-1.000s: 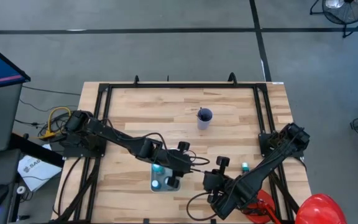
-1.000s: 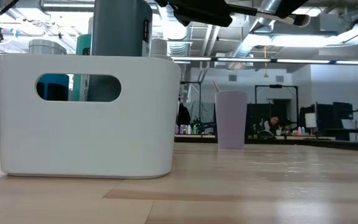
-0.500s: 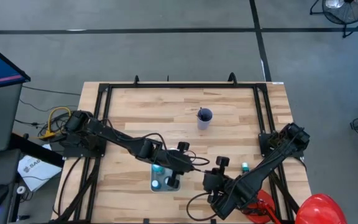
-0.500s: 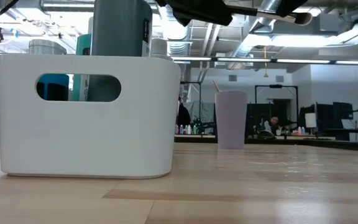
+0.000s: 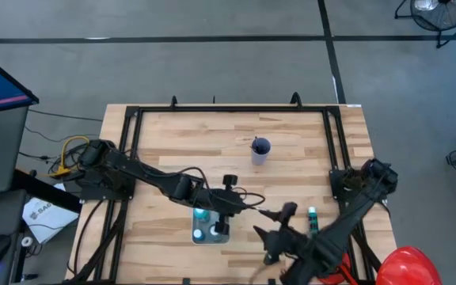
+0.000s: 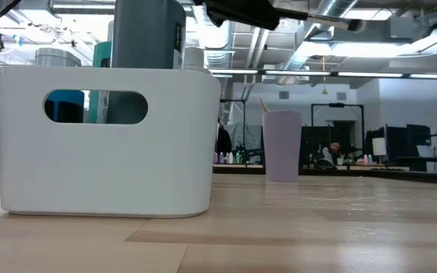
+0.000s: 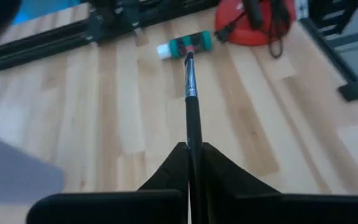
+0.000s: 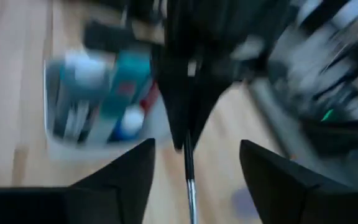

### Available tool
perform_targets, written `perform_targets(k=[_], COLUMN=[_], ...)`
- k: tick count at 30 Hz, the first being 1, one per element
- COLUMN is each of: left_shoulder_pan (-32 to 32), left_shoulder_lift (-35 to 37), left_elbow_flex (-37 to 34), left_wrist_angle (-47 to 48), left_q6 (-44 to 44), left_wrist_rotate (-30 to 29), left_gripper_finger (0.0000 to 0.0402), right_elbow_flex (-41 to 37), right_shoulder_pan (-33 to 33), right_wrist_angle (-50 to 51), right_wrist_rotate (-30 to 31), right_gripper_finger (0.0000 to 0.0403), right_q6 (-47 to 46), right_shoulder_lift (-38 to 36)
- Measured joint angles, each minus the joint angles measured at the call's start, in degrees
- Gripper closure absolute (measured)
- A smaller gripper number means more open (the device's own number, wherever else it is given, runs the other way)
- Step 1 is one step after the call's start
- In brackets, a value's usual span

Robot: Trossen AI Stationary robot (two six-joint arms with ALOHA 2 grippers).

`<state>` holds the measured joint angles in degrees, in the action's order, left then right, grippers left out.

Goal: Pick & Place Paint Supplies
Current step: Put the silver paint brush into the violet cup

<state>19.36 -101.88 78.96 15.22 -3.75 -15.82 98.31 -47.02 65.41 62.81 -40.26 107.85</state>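
High view. I see the left gripper (image 5: 229,207) near the lower centre of the frame, just above the white bin (image 5: 210,234), which holds paint bottles (image 5: 202,215). A thin dark brush (image 5: 248,203) sticks out from it toward the right. The right gripper (image 5: 278,224) sits at lower right centre with its fingers parted, just beside the brush tip. A teal bottle (image 5: 313,214) lies on the wooden table (image 5: 180,142) at right centre, and a lilac cup (image 5: 260,150) stands at upper centre.

Low view. The bin (image 6: 105,140) fills the left half, with a grey-green bottle (image 6: 148,34) rising above its rim. The cup (image 6: 283,146) stands at centre, farther back. A brush (image 6: 332,20) crosses the top edge, held by a dark gripper (image 6: 241,11).

Left wrist view. My left fingers (image 7: 166,174) are clenched on the brush handle (image 7: 192,112); its tip reaches the teal bottle (image 7: 185,45) lying at upper centre.

Right wrist view. The picture is smeared; the right fingers (image 8: 126,180) stand apart, seemingly holding nothing. The brush (image 8: 189,171) hangs between them at lower centre, and the bin (image 8: 98,99) with bottles lies at left.
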Motion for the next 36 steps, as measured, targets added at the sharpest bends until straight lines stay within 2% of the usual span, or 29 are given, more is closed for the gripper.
perform_targets(k=[3, 7, 12, 16, 21, 27, 30, 32, 34, 36], left_shoulder_pan=[0.37, 0.52, 1.84, 3.71, 6.06, 8.71, 10.02, 10.31, 10.16, 10.27], left_shoulder_lift=[2.44, 7.22, 13.21, 18.02, 24.03, 30.91, 32.39, 32.65, 32.65, 32.65], left_elbow_flex=[0.0, 0.02, -0.21, -3.27, -12.95, -30.25, -38.06, -42.06, -44.92, -46.66], left_wrist_angle=[0.51, 3.62, 6.8, 3.3, -10.33, -38.98, -54.68, -62.38, -68.06, -70.71], left_q6=[0.63, 2.51, 4.02, 4.05, 2.24, -3.31, -6.36, -6.8, -6.84, -6.85], left_wrist_rotate=[-1.21, -3.1, -8.0, -9.86, -10.81, -10.74, -10.68, -9.06, -7.1, -6.85], left_gripper_finger=[0.0395, 0.0395, 0.0395, 0.0396, 0.0396, 0.0396, 0.0396, 0.0396, 0.0396, 0.0396], right_elbow_flex=[0.73, 1.52, 1.48, 1.48, 1.43, 1.43, 0.48, -1.32, -4.69, -8.43], right_shoulder_pan=[-2.4, -4.3, -4.77, -4.92, -4.63, -5.1, -4.95, -3.85, -1.67, 0.57], right_wrist_angle=[-2.09, -1.38, -1.21, -5.81, -10.55, -15.15, -21.46, -31.4, -45.26, -58.9], right_wrist_rotate=[7.23, 12.4, 13.56, 13.44, 10.48, 9.89, 6.09, 1.56, -7.18, -18.56], right_gripper_finger=[0.0154, 0.0144, 0.0143, 0.0143, 0.0143, 0.0143, 0.0143, 0.0143, 0.0143, 0.0143], right_q6=[3.01, 7.94, 22.07, 23.28, 23.78, 26.17, 31.25, 37.9, 47.6, 55.87], right_shoulder_lift=[0.0, 0.0, 0.0, 0.0, 0.04, 0.04, 0.0, 0.0, -0.02, 0.07])
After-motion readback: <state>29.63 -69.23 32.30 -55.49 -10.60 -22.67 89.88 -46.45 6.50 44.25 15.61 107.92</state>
